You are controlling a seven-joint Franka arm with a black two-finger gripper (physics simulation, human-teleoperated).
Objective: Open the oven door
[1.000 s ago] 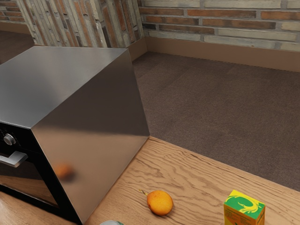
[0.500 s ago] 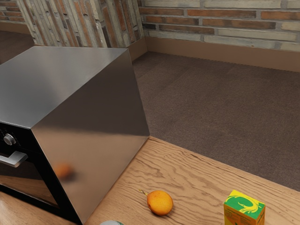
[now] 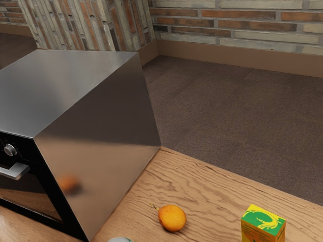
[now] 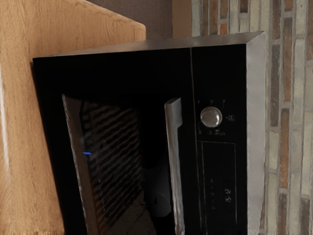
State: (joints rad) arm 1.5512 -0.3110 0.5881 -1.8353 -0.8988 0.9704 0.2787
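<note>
The oven's black front holds a glass door (image 3: 28,195), which sits shut against the body in the exterior view, at the left. Its silver handle (image 3: 15,171) juts out above the glass, cut by that view's edge. My hand's camera faces the oven front: the same door (image 4: 112,171) with its dark window and a rack behind it, and the long metal handle (image 4: 174,161) running beside the control panel. One end of the handle is visible there, standing off from the door.
Beside the oven's steel side (image 3: 101,151), an orange fruit (image 3: 172,218) and a green-and-yellow carton (image 3: 263,224) stand on the wooden table (image 3: 202,191). Part of a round, pale object (image 3: 120,240) shows at the near edge. A knob (image 4: 211,117) protrudes near the handle. Brick walls rise behind.
</note>
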